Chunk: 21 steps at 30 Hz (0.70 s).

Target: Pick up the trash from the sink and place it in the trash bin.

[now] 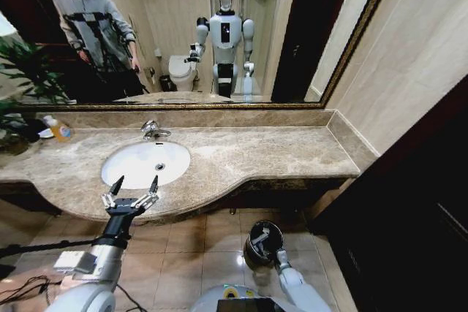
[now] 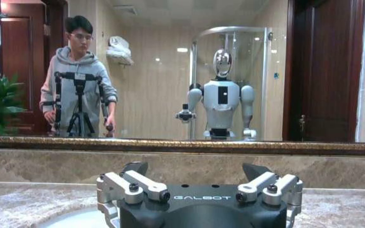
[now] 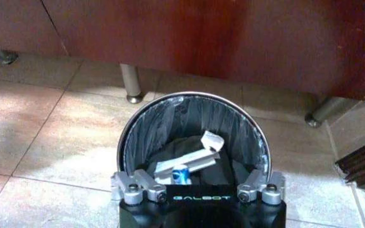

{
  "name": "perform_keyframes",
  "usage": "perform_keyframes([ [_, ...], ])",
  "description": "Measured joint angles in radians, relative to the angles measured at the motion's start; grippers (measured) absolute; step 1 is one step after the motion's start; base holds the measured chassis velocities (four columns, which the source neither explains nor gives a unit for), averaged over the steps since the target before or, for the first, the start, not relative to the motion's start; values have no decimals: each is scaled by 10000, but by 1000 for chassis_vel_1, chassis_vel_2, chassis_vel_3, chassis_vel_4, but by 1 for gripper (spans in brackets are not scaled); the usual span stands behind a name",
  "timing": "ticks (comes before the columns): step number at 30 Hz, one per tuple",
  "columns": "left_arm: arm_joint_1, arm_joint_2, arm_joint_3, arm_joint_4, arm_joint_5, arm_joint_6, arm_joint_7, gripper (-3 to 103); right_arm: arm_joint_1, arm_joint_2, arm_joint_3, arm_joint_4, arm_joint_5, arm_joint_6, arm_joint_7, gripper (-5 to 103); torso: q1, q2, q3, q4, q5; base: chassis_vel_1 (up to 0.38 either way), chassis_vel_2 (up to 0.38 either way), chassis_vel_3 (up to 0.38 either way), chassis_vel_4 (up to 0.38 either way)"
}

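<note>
- The left arm reaches forward and up from the lower left, and its left tool (image 1: 132, 188) hangs over the front edge of the marble bench (image 1: 241, 158), just before the white oval sink (image 1: 145, 164).
- The left tool is released: its two dark fingers (image 1: 116, 184) stand wide apart and point toward the basin, holding nothing and touching nothing.
- In the head view the basin looks bare; only the drain and the chrome faucet (image 1: 153, 131) can be seen there.
- The right arm bends down at the lower right, and the right tool (image 3: 198, 183) is directly above the mouth of the round black trash bin (image 3: 192, 102) on the tiled floor (image 3: 55, 133).
- The fingertips of the right tool stand apart, so I can tell it is released.
- The trash (image 3: 189, 161) lies inside the lined bin: white sachets and a small piece with blue marks.
</note>
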Motion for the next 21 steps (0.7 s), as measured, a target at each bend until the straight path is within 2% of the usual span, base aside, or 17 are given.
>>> perform_keyframes([
  [1,0,0,1,0,0,0,0,100,-45,-9,0,55,15,0,0,89,0,0,0,0,0,0,0,0,0],
  [2,0,-1,0,0,0,0,0,100,-79,-15,0,98,29,1,0,89,0,0,0,0,0,0,0,0,0],
  [3,0,0,0,0,0,0,0,100,-153,-24,1,198,70,5,0,97,0,0,0,0,0,0,0,0,0],
  [8,0,0,0,0,0,0,0,100,-386,-44,2,631,407,18,6,100,0,0,0,0,1,0,0,0,0],
  [13,0,0,1,0,0,0,0,100,-960,-183,25,1824,697,122,21,100,0,0,0,0,2,0,0,0,0],
  [18,0,0,1,0,0,0,0,100,-1759,-383,165,3487,754,302,259,100,-1,0,0,0,3,0,0,0,0],
  [21,0,0,1,0,0,0,0,100,-2494,-629,427,5130,847,400,399,100,-1,1,0,0,1,0,0,0,0],
])
